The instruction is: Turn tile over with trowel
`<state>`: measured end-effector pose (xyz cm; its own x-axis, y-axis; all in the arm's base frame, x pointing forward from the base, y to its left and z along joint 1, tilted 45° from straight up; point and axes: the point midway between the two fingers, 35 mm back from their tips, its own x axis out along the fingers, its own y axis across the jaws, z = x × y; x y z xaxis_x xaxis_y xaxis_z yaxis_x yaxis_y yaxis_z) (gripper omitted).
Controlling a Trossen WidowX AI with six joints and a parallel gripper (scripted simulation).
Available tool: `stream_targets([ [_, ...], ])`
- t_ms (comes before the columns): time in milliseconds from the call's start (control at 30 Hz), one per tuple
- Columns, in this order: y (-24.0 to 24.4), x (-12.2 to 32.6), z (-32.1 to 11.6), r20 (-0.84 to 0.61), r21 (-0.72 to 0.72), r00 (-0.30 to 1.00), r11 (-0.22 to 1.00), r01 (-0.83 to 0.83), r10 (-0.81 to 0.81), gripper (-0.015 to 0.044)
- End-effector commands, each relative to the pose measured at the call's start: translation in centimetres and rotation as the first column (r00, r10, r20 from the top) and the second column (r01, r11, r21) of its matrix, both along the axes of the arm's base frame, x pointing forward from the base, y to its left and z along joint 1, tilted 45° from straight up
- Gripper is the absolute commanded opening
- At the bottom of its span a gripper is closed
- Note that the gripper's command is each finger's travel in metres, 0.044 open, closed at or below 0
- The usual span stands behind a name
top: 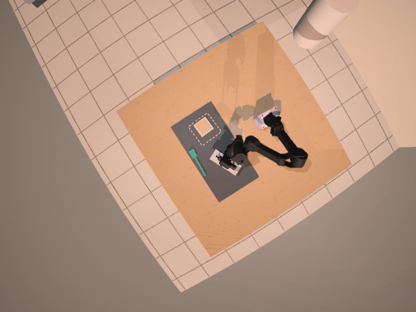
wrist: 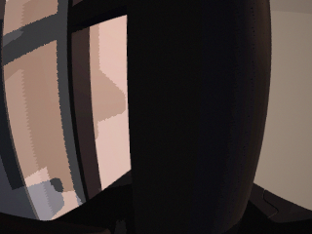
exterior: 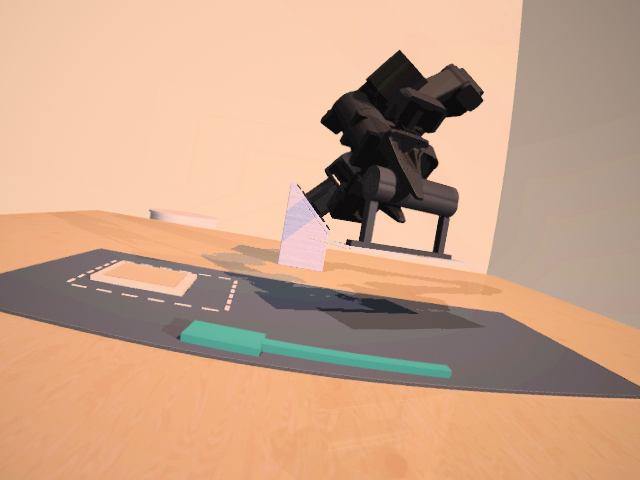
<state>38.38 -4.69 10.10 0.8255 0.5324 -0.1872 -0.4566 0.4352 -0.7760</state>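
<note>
While poised above the dark mat (top: 220, 189) (exterior: 496, 356), gripper (top: 228, 162) (exterior: 405, 202) (wrist: 192, 210) clamped on the small trowel's (top: 238, 170) (exterior: 439, 197) (wrist: 195, 122) thick dark handle, green long-handled tool (top: 200, 165) (exterior: 330, 352) lying loose near mat edge, dashed outline (top: 202, 144) (exterior: 155, 300) containing just the tile (top: 203, 126) (exterior: 147, 276), flat, tan panel up.

No readable text, labels, brands or numbers, only an unlettered dashed outline (top: 220, 134) (exterior: 229, 302) on the mat (top: 218, 188) (exterior: 516, 356)
</note>
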Motion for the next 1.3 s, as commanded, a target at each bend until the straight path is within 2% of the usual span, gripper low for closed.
stream_targets([
  [0,2.0,1.2,2.1,0.113,-0.030,0.988,0.994,-0.102,0.105,0.0000],
  [300,7.0,2.0,5.0,0.298,-0.124,0.897,0.945,-0.302,0.326,0.0000],
  [667,13.1,1.1,7.6,0.464,-0.283,0.682,0.824,-0.491,0.566,0.0000],
  [1267,14.5,1.3,6.6,0.473,-0.293,0.665,0.815,-0.500,0.578,0.0000],
])
